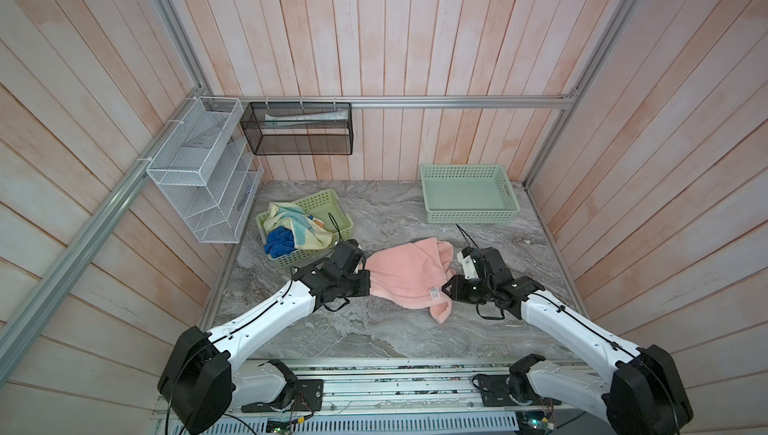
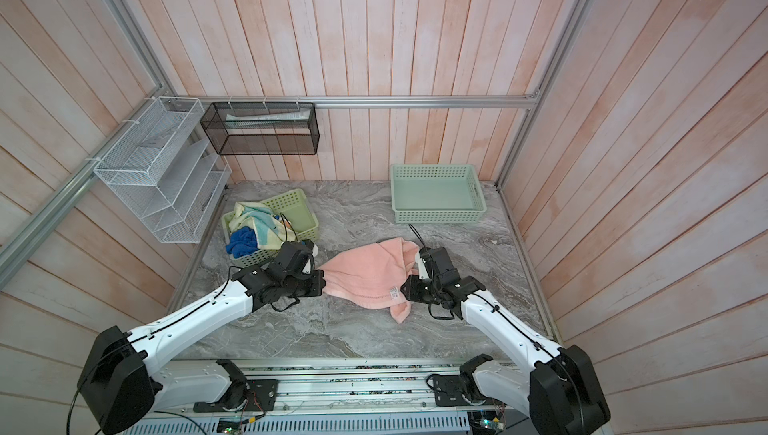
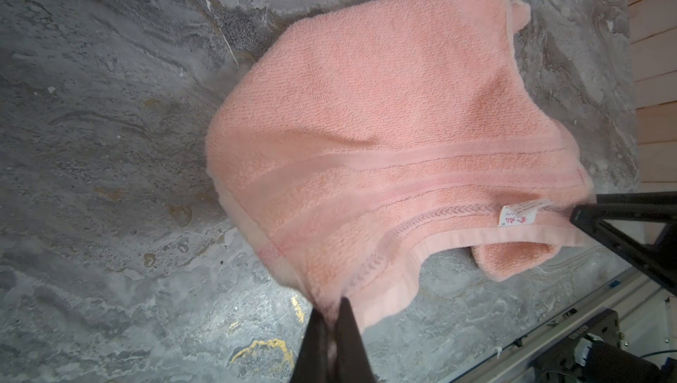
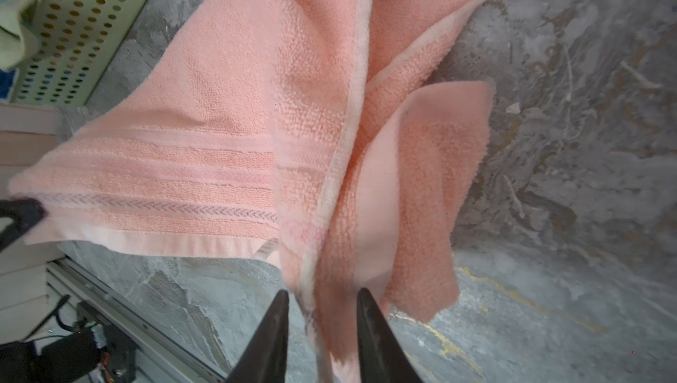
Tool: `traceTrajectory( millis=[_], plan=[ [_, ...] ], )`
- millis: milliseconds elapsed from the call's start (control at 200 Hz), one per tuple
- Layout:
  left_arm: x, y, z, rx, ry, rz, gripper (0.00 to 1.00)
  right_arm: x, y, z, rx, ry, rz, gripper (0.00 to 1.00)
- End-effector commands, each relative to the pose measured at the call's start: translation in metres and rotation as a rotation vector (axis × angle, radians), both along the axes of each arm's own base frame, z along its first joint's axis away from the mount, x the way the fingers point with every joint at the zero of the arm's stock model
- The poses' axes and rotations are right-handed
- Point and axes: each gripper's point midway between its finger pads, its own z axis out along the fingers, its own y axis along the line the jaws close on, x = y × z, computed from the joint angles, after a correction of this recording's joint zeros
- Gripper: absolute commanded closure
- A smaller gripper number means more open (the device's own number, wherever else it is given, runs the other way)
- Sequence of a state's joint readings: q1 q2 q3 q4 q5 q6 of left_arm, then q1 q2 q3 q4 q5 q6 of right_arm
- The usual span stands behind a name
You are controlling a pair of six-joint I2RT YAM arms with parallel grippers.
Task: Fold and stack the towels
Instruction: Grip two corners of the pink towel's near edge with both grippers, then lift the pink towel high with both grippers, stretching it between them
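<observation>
**Senior:** State of the work piece?

**Inspector:** The salmon-pink towel (image 1: pixel 405 275) is strung between the two arms, low over the marble table (image 1: pixel 374 212); its far part seems to rest on the stone. The left gripper (image 3: pixel 331 307) is pinched tight on one hemmed corner. The right gripper (image 4: pixel 322 295) has its jaws somewhat apart with a bunched thickness of cloth between them; whether it actually bites, I cannot tell.

**Senior:** Finding on the step in hand?

**Inspector:** Judged to be the spreading before the first fold; nothing is folded yet. The right end is doubled over, with a loose flap hanging beside the label (image 3: pixel 520 212). I advise that the right jaws take the true corner of that same hem, not the bunch; then draw the hem taut without pulling it out of the left pinch; then lay it flat on bare stone, away from both baskets.

**Senior:** Containers?

**Inspector:** The yellow-green basket (image 1: pixel 291 261), just beside the left arm, holds the pale yellow towel (image 1: pixel 291 221), draped over its rim; the blue towel (image 1: pixel 278 242), crumpled; and a scrap of orange cloth (image 1: pixel 319 223), mostly hidden. The mint basket (image 1: pixel 473 216), far right, is empty. On the wall hangs a white wire rack (image 1: pixel 195 171), contents not discernible; beside it, a black mesh basket (image 1: pixel 297 146) with a pale tube (image 1: pixel 305 117) lying in it.
</observation>
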State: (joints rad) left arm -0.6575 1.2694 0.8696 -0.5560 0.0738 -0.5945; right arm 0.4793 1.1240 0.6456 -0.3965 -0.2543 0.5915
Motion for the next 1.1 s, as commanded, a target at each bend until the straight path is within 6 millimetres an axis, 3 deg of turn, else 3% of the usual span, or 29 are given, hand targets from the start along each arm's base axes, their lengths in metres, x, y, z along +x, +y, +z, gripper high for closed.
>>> traceTrajectory(
  millis=[0, 140, 185, 305, 415, 545, 675, 755, 835, 925, 1095],
  plan=[
    [0.001, -0.004, 0.005, -0.017, -0.017, -0.010, 1.00, 0.000, 0.000, 0.002, -0.029, 0.009, 0.007, 0.83],
    [0.001, -0.006, 0.010, -0.024, -0.027, -0.018, 1.00, -0.001, 0.004, 0.007, -0.037, 0.011, 0.026, 0.99],
    [0.002, -0.006, 0.016, -0.028, -0.038, -0.022, 1.00, 0.000, 0.006, 0.012, -0.028, -0.001, 0.035, 1.00],
    [0.011, -0.006, 0.056, -0.030, -0.125, -0.053, 1.00, 0.013, 0.013, 0.056, 0.012, -0.128, 0.065, 1.00],
    [0.029, 0.002, 0.124, -0.027, -0.277, -0.061, 1.00, 0.034, 0.007, 0.126, -0.008, -0.317, 0.042, 1.00],
    [0.041, 0.009, 0.232, -0.064, -0.527, -0.068, 1.00, 0.048, -0.001, 0.229, -0.025, -0.557, 0.022, 1.00],
    [0.025, 0.011, 0.346, -0.201, -0.794, -0.103, 1.00, 0.044, -0.010, 0.332, 0.006, -0.797, 0.008, 1.00],
    [0.006, 0.012, 0.404, -0.290, -0.931, -0.147, 1.00, 0.034, -0.015, 0.394, 0.037, -0.934, 0.011, 1.00],
    [-0.011, 0.014, 0.447, -0.339, -1.026, -0.176, 1.00, 0.020, -0.022, 0.444, 0.060, -1.034, 0.009, 1.00],
    [-0.025, 0.024, 0.481, -0.357, -1.086, -0.167, 1.00, 0.000, -0.037, 0.489, 0.072, -1.142, -0.018, 1.00],
    [-0.051, 0.046, 0.531, -0.398, -1.165, -0.141, 1.00, -0.028, -0.055, 0.547, 0.066, -1.253, -0.034, 1.00]
  ],
)
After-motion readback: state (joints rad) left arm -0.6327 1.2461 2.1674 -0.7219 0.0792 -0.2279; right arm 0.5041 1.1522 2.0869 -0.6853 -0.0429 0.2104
